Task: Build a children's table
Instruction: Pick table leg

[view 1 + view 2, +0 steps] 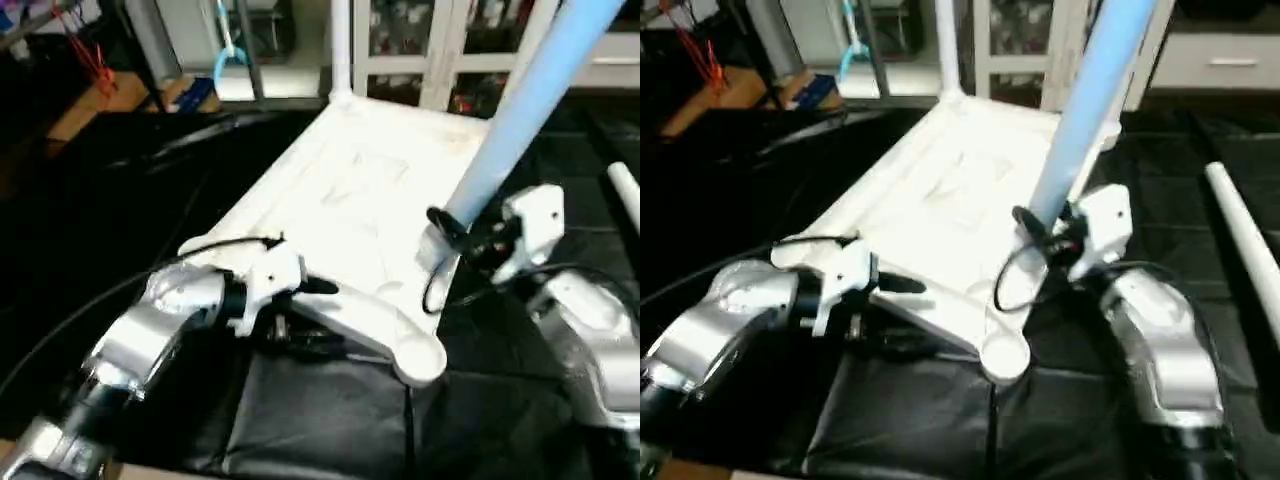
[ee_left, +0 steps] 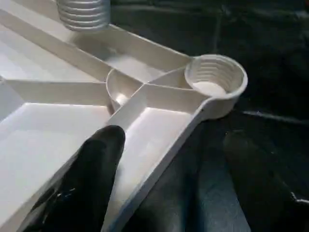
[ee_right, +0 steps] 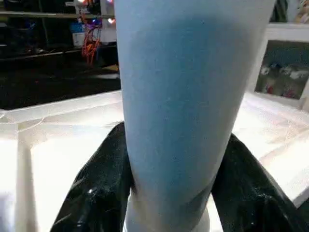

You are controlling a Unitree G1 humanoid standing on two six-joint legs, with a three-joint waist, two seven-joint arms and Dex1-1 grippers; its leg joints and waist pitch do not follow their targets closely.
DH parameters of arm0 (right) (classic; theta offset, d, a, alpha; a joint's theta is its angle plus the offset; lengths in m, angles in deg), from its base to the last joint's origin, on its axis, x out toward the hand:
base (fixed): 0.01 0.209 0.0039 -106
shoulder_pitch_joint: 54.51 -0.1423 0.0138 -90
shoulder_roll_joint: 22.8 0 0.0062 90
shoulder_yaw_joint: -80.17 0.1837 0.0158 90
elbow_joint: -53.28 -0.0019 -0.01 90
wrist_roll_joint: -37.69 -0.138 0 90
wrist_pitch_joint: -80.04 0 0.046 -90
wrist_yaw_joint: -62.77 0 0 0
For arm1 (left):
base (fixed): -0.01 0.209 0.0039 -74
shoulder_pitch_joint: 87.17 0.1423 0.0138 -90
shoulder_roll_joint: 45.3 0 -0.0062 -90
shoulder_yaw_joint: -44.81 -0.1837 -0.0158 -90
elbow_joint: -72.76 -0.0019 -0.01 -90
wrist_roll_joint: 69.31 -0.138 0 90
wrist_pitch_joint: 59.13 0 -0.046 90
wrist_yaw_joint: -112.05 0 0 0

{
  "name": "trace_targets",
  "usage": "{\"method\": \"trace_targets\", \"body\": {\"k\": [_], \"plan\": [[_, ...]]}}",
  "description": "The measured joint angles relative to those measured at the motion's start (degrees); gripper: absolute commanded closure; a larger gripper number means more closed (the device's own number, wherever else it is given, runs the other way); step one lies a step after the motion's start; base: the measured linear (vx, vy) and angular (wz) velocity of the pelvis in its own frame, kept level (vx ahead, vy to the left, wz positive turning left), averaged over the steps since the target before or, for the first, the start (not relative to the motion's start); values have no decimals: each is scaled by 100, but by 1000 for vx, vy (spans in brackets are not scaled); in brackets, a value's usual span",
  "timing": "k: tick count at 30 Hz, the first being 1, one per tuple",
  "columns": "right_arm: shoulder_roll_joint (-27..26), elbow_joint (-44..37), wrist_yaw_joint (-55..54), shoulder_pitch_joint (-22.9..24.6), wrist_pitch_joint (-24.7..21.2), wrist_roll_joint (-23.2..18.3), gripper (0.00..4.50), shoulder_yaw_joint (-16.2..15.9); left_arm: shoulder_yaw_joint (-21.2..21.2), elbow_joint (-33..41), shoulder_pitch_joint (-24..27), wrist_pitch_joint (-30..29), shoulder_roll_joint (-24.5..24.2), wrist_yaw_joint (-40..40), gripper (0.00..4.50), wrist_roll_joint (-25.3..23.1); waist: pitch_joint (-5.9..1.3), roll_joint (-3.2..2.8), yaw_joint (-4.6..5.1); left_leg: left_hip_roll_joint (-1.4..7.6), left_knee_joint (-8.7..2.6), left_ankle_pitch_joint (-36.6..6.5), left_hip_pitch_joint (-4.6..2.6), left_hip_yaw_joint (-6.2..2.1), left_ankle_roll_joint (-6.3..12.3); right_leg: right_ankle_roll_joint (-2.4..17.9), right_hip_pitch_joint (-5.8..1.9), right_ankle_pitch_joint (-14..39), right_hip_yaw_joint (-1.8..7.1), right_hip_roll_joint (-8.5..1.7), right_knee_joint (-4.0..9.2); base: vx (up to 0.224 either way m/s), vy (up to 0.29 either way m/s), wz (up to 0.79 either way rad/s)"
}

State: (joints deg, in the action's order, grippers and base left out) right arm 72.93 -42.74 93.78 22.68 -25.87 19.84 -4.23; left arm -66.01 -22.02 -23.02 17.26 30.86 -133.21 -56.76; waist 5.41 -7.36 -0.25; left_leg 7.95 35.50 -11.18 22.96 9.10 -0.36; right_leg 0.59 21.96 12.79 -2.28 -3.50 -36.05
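The white tabletop [image 1: 345, 190] lies upside down on black cloth, ribs up. One white leg [image 1: 340, 45] stands in its far corner. My right gripper [image 1: 455, 225] is shut on a second leg [image 1: 530, 100], held tilted; in the right wrist view both fingers [image 3: 104, 179] clamp this leg [image 3: 183, 96]. Its threaded end [image 2: 84, 12] is over the tabletop's right rim, short of the empty near corner socket [image 2: 215, 79]. My left gripper [image 2: 174, 137] is open astride the near rim, one finger [image 2: 96, 169] inside the tabletop, the other over the cloth.
A third white leg [image 1: 1240, 240] lies loose on the black cloth at the right. White cabinets [image 1: 440, 50] stand behind the tabletop. A wooden bench with red and blue items [image 1: 110, 90] is at the back left. A black cable [image 1: 435, 290] loops under my right wrist.
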Motion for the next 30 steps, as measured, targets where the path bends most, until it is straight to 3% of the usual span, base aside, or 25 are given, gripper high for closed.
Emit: {"method": "trace_targets", "body": {"k": [4, 10, 11, 15, 16, 20, 30], "plan": [[291, -455, 464, 338, -264, -314, 264, 9, -324, -1016, -386, 565, 141, -181, 50, -435, 8, -64, 3, 3, 0, 9, 2, 1, 13, 0, -1, 0, -3, 0, 0, 0, 0, 0], [370, -561, 616, 440, -277, -431, 264, -50, -672, -1816, -677, 1064, 349, -270, 50, -857, 24, -124, 41, 3, 1, -1, 0, 5, -5, 3, -2, -3, -1, -3, 0, 0, 0, 0], [371, -575, 626, 440, -281, -431, 264, -49, -683, -1893, -703, 1127, 369, -265, 84, -896, 24, -129, 41, 3, 1, 0, 1, 5, -5, 3, -2, -2, -2, -3, 0, 0, 0, 0], [387, -690, 641, 449, -383, -456, 264, -45, -711, -2336, -955, 1456, 477, -169, 90, -1127, 23, -135, 37, 3, 1, 14, 3, 5, 19, 2, -1, -2, -4, -3, 2, 0, 0, 0], [396, -693, 643, 449, -393, -466, 264, -46, -712, -2442, -1017, 1538, 518, -140, 123, -1185, 23, -134, 36, 3, 1, 13, 5, 5, 20, 2, -1, -2, -4, -3, 3, 0, 0, 0], [448, -694, 647, 449, -396, -483, 264, -50, -729, -2617, -1145, 1750, 548, -194, 140, -1282, 24, -133, 26, 3, 0, 13, 7, 5, 20, 2, 0, -2, -4, -4, 6, 0, 0, 0], [453, -693, 700, 449, -396, -482, 264, -120, -728, -2655, -1154, 1728, 517, -456, 220, -1278, 36, -116, 21, 3, -3, 12, 6, 6, 19, 2, 2, -2, -3, -4, 8, 0, 0, 0]]}}
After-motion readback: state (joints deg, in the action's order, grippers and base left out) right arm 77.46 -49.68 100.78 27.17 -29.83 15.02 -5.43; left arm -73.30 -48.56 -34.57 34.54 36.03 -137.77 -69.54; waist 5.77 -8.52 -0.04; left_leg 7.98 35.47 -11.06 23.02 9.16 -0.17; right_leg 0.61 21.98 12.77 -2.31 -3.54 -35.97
